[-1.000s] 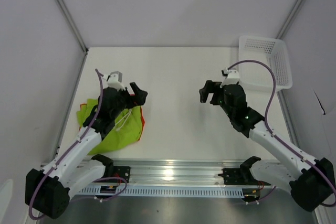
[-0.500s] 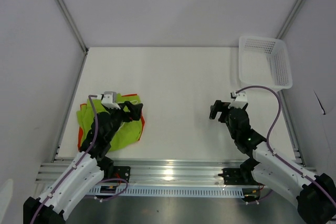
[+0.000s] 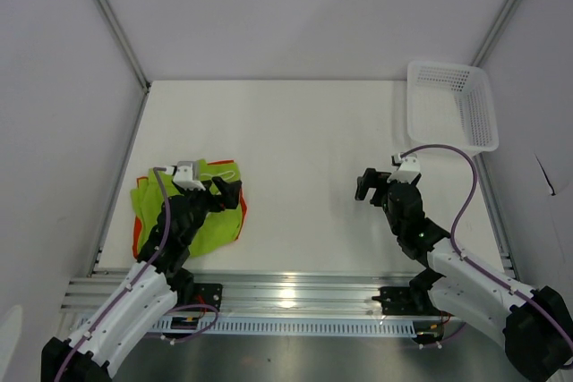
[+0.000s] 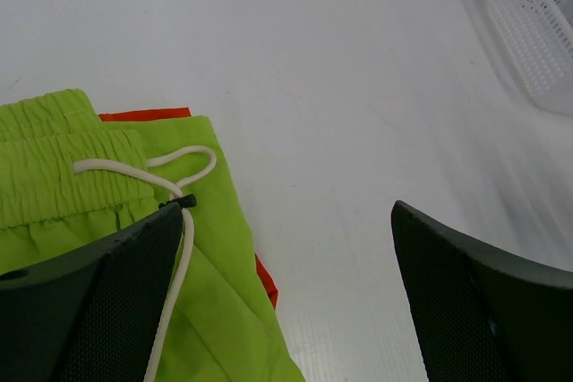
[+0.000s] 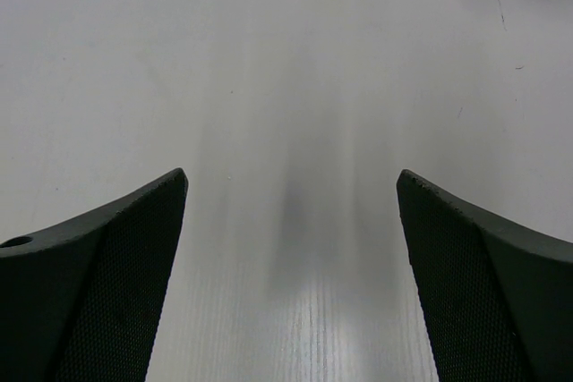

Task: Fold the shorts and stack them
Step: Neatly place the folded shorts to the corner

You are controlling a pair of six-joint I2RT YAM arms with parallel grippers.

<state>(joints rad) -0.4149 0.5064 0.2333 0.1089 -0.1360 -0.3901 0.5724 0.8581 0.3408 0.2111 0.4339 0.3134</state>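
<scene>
Little change: left claw (image 3: 226, 191) over shorts (image 3: 216, 222).

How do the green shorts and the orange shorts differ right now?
The lime green shorts lie on top, mostly visible; the orange shorts lie underneath, only thin edges showing. The green pair's waistband and white drawstring show; the orange pair's are hidden. Both lie flat in one stack.

Def a robotics lab/test cell, not a home. Bare white table (image 3: 304, 131) boxed in w/ plain white panels (image 3: 295, 6) & metal corner struts (image 3: 109, 20). Left arm (image 3: 134, 288) & right arm (image 3: 470, 270) bolted to an alu rail (image 3: 295, 294) at the front edge, purple cables (image 3: 439, 148) looping off them.
</scene>
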